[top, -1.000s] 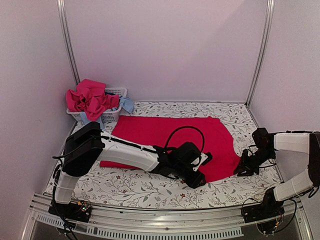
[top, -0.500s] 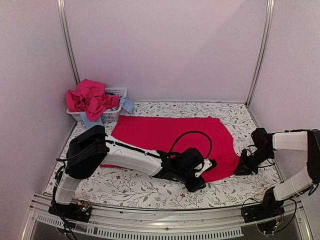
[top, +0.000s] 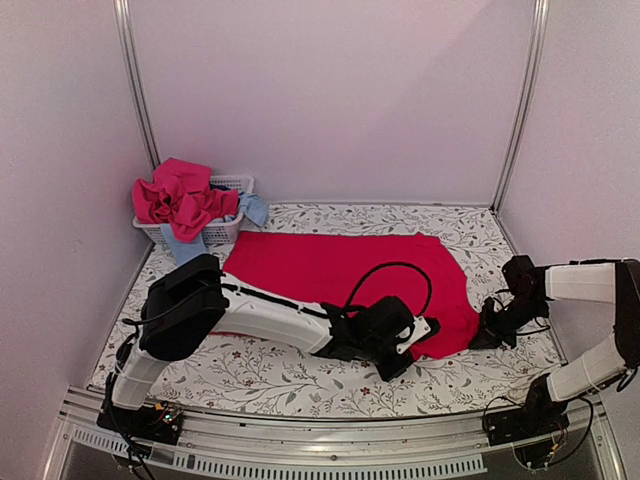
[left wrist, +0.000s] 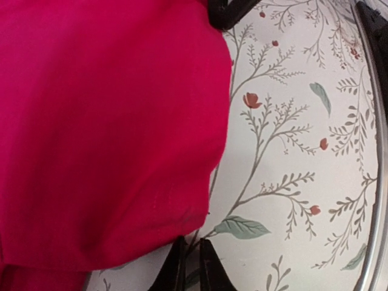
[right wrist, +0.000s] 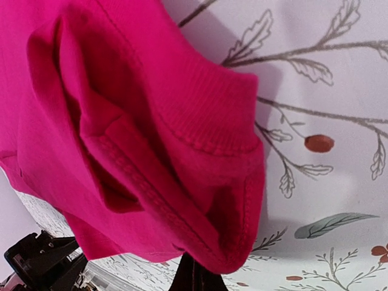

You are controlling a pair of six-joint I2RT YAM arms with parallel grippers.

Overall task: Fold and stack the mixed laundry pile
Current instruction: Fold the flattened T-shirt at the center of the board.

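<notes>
A large red garment (top: pixel 350 265) lies spread flat across the middle of the floral table. My left gripper (top: pixel 425 342) is low at its near right hem. In the left wrist view its fingers (left wrist: pixel 188 267) stand almost together with a thin gap, tips touching the red garment's (left wrist: pixel 103 133) edge; whether cloth is pinched does not show. My right gripper (top: pixel 483 338) is at the garment's right corner. It (right wrist: pixel 195 280) is shut on a bunched, hemmed fold of the red garment (right wrist: pixel 139 139). The mixed laundry pile (top: pixel 180 200), red-pink and light blue pieces, heaps in the basket.
The white slatted basket (top: pixel 228 232) stands in the back left corner, a light blue cloth (top: pixel 255 208) hanging over its right rim. Walls and metal posts close in the back and sides. The left arm's black cable (top: pixel 385 270) arcs over the garment.
My left gripper slid right along the garment's near hem and its fingers closed in. My right gripper closed on the garment's right corner, barely moving.
</notes>
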